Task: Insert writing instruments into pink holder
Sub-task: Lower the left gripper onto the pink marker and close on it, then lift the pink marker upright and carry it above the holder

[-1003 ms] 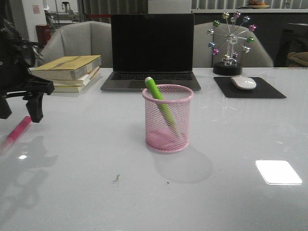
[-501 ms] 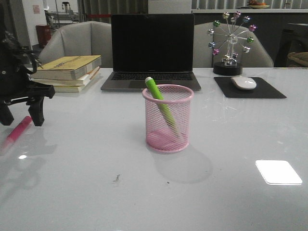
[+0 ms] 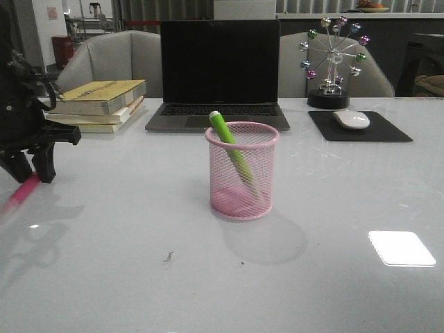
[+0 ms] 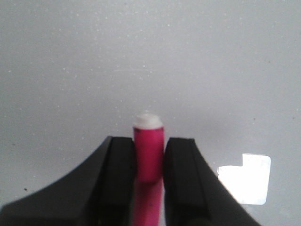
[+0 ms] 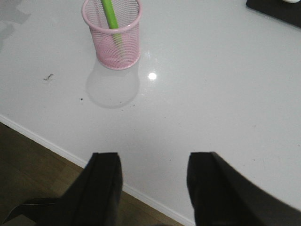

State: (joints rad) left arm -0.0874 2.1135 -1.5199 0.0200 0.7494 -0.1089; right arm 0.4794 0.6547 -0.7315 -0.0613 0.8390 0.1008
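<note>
The pink marker [image 4: 148,153], lying on the counter [image 3: 333,208] far left of the pink holder [image 3: 241,171], appears pinched by the left hand [image 4: 148,162]; contact should be confirmed before a level lift. The right hand [image 5: 153,181] is released.

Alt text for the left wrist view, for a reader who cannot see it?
Two black fingers of the left hand sit on either side of a hot pink marker with a pale tip, flush against its barrel, above a plain glossy white table. A bright light reflection shows on the table beside one finger.
</note>
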